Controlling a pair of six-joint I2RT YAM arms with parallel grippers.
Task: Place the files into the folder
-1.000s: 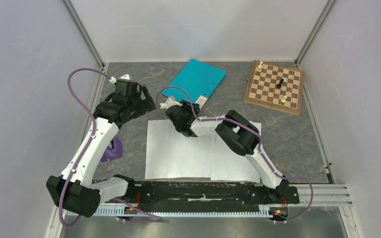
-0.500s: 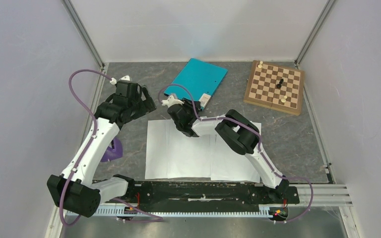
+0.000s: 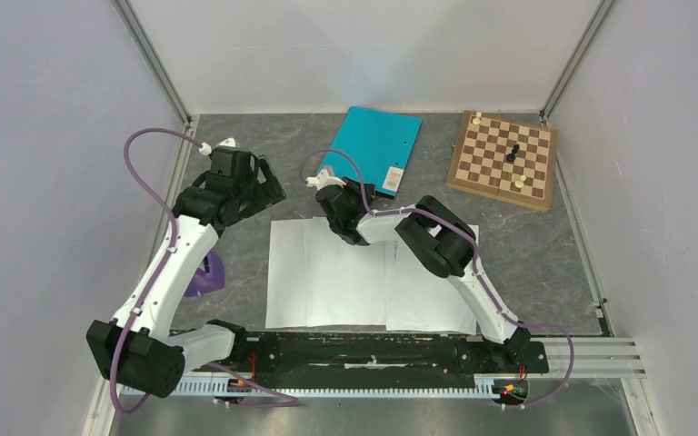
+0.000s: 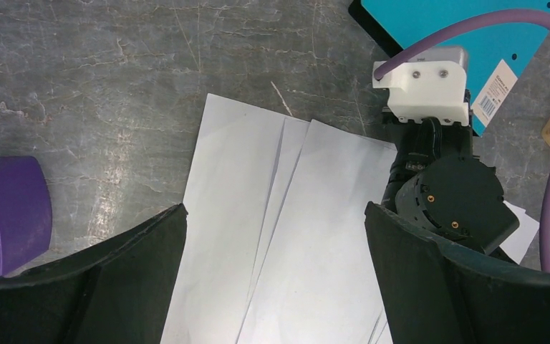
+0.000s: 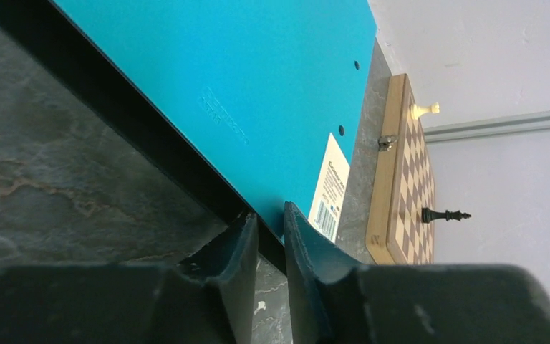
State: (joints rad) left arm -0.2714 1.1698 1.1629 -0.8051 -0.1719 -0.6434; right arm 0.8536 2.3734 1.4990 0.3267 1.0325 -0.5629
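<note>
The folder (image 3: 373, 145) lies shut at the back middle, teal cover up, with a small white label (image 3: 393, 179). My right gripper (image 3: 336, 182) is shut on its near edge; in the right wrist view the teal cover (image 5: 243, 79) and its black edge sit between the nearly closed fingers (image 5: 271, 215). The files (image 3: 363, 282), several white sheets, lie fanned on the table in front of the arms. My left gripper (image 3: 271, 191) is open and empty, above the sheets' far left corner (image 4: 293, 236); its jaws stand wide apart (image 4: 273, 215).
A wooden chessboard (image 3: 503, 159) with a few pieces lies at the back right, close to the folder's right side (image 5: 404, 179). A purple object (image 3: 207, 272) sits left of the sheets by the left arm. Grey walls enclose the table.
The right gripper has moved right and back with the folder's edge, turning the folder counterclockwise so its label swung toward the chessboard. The left arm has hardly moved.
</note>
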